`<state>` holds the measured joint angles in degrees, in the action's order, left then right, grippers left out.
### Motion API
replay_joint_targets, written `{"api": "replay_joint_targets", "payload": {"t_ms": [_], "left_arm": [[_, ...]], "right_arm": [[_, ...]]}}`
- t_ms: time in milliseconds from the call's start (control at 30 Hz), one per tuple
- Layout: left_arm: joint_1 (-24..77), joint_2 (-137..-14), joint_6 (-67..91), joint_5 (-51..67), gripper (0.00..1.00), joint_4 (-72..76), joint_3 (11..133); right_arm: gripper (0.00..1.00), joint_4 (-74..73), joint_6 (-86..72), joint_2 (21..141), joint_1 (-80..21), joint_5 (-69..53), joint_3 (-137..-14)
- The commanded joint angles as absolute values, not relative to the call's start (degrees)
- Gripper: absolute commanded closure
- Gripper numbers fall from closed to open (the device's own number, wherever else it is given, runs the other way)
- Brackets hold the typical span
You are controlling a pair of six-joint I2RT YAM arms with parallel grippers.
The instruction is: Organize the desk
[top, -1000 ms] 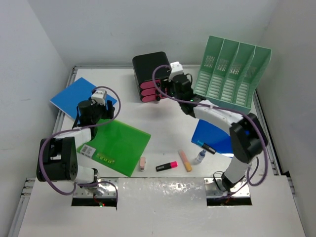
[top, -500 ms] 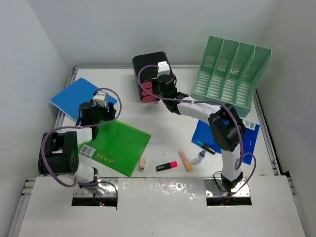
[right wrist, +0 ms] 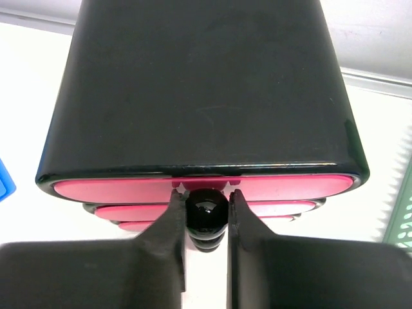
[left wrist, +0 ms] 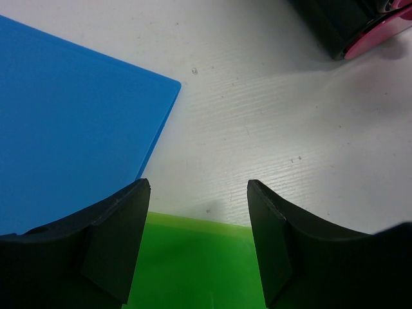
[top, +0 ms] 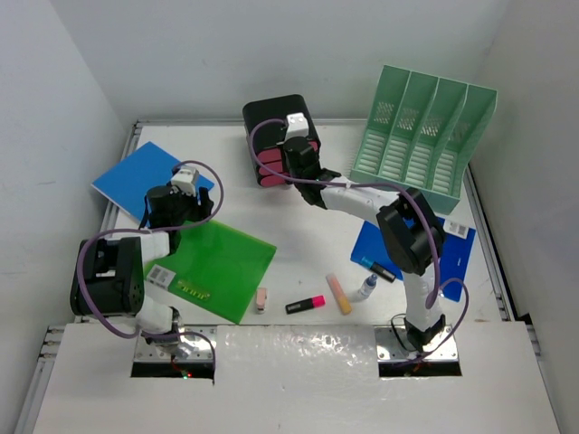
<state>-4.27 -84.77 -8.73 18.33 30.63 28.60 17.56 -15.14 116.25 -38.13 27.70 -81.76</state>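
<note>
White counter (top: 298,235) spread below both arms. Pinching the black knob (right wrist: 206,217) of the top pink drawer (right wrist: 283,187) on the black drawer unit (right wrist: 199,96) with the right hand (right wrist: 205,201); left hand (left wrist: 198,215) spread over the green folder (left wrist: 193,270). Might slip off that round knob, or drag the whole unit along.

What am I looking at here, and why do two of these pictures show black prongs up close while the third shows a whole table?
These are two robot arms bolted at the desk edge. The wide picture comes from a camera above and behind them. Each close-up comes from a camera on one wrist, so the prongs are that arm's own end effector. The left end effector stands open over a green folder edge beside a blue folder, holding nothing. The right end effector pinches the black knob on a black drawer box with pink drawers. Also there: a green file rack, a second blue folder and a pink highlighter.
</note>
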Motion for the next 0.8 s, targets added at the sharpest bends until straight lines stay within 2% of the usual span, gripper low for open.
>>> {"api": "replay_joint_targets", "payload": {"t_ms": [0,133,467,567,600,633,700,733,767], "left_arm": [[-4.92,-84.99,-8.61,19.34,0.4,32.43,30.5],[-4.92,-85.25,-8.61,19.34,0.4,32.08,30.85],[-4.83,-85.52,-8.7,19.42,0.4,31.82,31.02],[-4.92,-85.78,-8.79,19.51,0.4,31.64,31.2],[-4.83,-85.87,-8.88,19.42,0.4,31.55,31.2],[-4.92,-85.96,-8.79,19.42,0.4,31.55,31.29],[-4.83,-86.04,-8.88,19.42,0.4,31.46,31.38],[-4.92,-86.22,-8.96,19.42,0.4,31.46,31.38],[-4.92,-86.31,-8.96,19.51,0.4,31.38,31.46]], "right_arm": [[0.96,18.64,-15.56,114.71,-38.58,28.04,-82.27],[1.0,18.89,-13.89,110.32,-40.95,28.56,-75.53],[1.0,21.97,-16.43,96.6,-45.61,30.32,-56.26],[0.95,20.92,-17.75,93.7,-46.31,28.83,-53.18],[0.91,20.05,-18.28,93.0,-46.32,28.22,-52.04],[0.72,19.34,-18.89,91.51,-46.32,26.91,-51.68],[0.54,16.88,-18.99,89.75,-46.32,25.67,-51.68],[0.4,15.83,-18.46,87.91,-46.32,24.88,-51.94],[0.35,13.65,-17.94,86.85,-46.32,24.61,-52.73]]}}
